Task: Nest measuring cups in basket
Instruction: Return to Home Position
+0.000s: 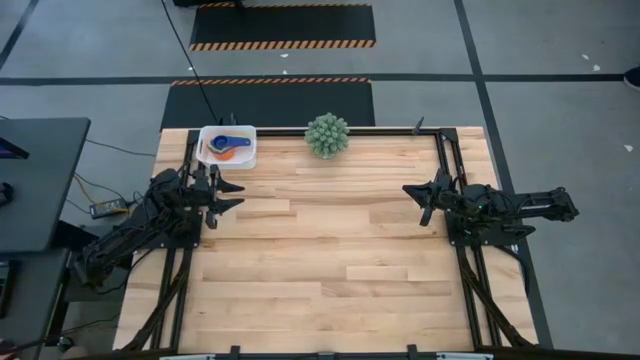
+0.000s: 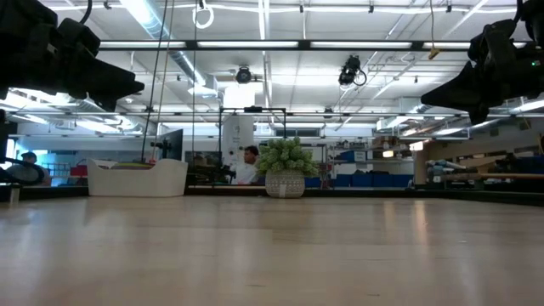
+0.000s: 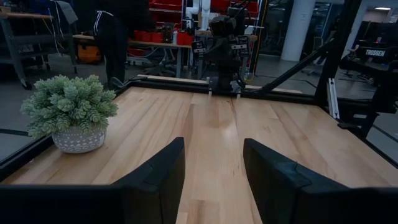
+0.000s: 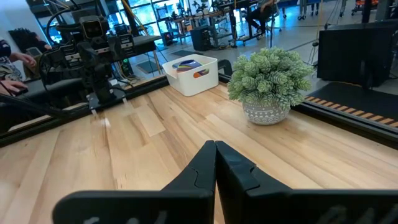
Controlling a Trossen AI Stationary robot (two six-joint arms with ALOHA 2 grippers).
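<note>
The white basket [image 1: 228, 146] stands at the table's far left corner and shows in the right wrist view as basket [image 4: 191, 74] and in the low view as basket [image 2: 138, 178]. Measuring cups [image 1: 229, 146] lie inside it, orange and blue ones showing, stacked together. My left gripper [image 1: 231, 196] hovers open above the table just near of the basket, fingers [image 3: 155, 180] apart. My right gripper [image 1: 415, 200] hangs shut over the table's right side, its fingers [image 4: 214, 168] closed together. Neither touches anything.
A green spiky plant in a grey pot [image 1: 327, 135] stands at the far edge's middle, right of the basket. Bare wooden table [image 1: 330, 260] spreads between the arms. Black frame rails run along both sides. People show in the room behind.
</note>
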